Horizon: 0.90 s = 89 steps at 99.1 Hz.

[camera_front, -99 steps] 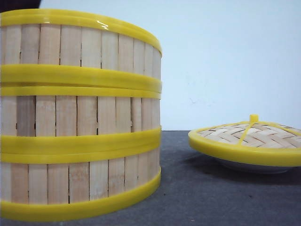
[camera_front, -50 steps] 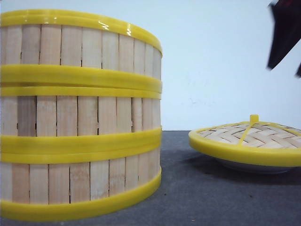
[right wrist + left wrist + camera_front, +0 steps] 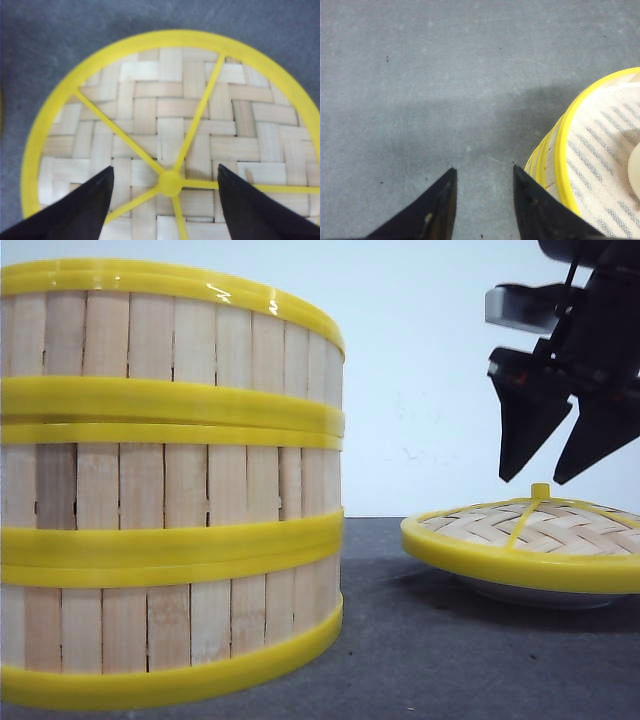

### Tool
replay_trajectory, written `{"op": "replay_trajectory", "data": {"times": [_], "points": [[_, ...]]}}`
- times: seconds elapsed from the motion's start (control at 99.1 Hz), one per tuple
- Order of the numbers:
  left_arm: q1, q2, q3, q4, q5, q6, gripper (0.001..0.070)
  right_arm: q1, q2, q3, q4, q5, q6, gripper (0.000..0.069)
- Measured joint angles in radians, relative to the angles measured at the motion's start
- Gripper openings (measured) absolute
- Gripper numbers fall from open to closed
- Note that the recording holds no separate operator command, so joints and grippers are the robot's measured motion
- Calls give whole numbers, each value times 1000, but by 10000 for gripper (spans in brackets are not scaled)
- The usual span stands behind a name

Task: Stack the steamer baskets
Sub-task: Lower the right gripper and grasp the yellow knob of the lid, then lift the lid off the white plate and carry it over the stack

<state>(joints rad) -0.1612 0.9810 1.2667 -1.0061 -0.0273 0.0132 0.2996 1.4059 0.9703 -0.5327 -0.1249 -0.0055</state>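
Now that all three baskets (image 3: 170, 485) stand stacked at near left, the stacking looks complete. Beside that stack the left gripper (image 3: 482, 175) hovers over bare table (image 3: 445, 75), jaws a little apart and empty. At right, the right gripper (image 3: 550, 475), only partly in view a second ago, has dropped in above the lid (image 3: 525, 535), jaws spread either side of its knob (image 3: 170, 183) and not touching it; capping probably comes next.

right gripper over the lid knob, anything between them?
Nothing visible. The right gripper hangs open above the lid, fingers either side of the knob, with only clear air between. The three steamer baskets already stand stacked off to the left.
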Motion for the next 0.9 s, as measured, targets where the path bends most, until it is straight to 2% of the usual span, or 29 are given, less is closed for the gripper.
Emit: {"op": "replay_trajectory", "data": {"times": [0.101,0.293,0.626,0.898], "points": [[0,0,0,0,0,0,199,1,29,0,0,18,-1,396],[0,0,0,2,0,0,199,0,37,0,13,24,-6,305],[0,0,0,4,0,0,199,1,40,1,18,24,-10,74],[0,0,0,8,0,0,199,1,34,9,1,23,-8,61]]}}
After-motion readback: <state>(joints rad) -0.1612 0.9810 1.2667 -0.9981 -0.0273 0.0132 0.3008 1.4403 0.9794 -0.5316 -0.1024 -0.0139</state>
